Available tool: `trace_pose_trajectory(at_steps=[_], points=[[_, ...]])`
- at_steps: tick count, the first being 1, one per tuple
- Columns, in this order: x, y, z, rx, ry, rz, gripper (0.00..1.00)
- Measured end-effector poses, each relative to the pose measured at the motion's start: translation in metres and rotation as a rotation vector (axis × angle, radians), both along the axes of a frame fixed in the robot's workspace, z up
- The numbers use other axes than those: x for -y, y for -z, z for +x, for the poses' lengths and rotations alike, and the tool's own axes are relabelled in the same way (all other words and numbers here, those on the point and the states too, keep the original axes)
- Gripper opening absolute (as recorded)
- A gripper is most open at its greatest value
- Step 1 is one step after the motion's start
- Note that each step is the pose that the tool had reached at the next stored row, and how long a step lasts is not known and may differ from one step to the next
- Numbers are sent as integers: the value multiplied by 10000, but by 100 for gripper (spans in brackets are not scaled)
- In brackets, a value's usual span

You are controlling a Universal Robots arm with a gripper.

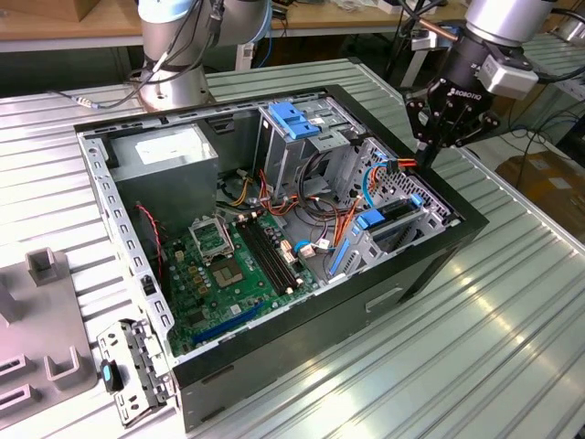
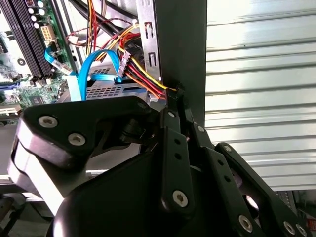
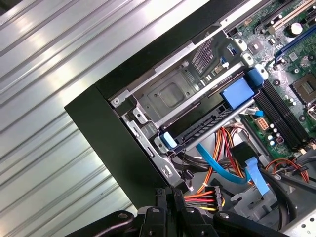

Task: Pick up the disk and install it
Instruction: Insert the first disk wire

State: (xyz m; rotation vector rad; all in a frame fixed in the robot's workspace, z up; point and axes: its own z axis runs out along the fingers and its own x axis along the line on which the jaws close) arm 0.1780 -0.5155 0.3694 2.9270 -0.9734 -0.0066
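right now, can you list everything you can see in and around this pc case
computer case: one, black, on the table
table: one, silver ribbed metal, under the case
motherboard: one, green, case floor
power supply: one, grey, case corner
drive cage: one, metal, blue top, between power supply and disk
disk: one, dark with blue rails, bay in the case corner near the tool
cables: bundle, red, yellow, orange, blue, beside the disk
bracket: one, silver, on the table, exterior view's left
tool: one, black, shut, at the case rim by the cables
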Motion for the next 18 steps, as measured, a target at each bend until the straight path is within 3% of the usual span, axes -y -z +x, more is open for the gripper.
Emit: trace_pose_trajectory(at_steps=[4,18], points=[[3,-1,-77,0,119,0,17],[4,-14,-83,2,283,0,17]])
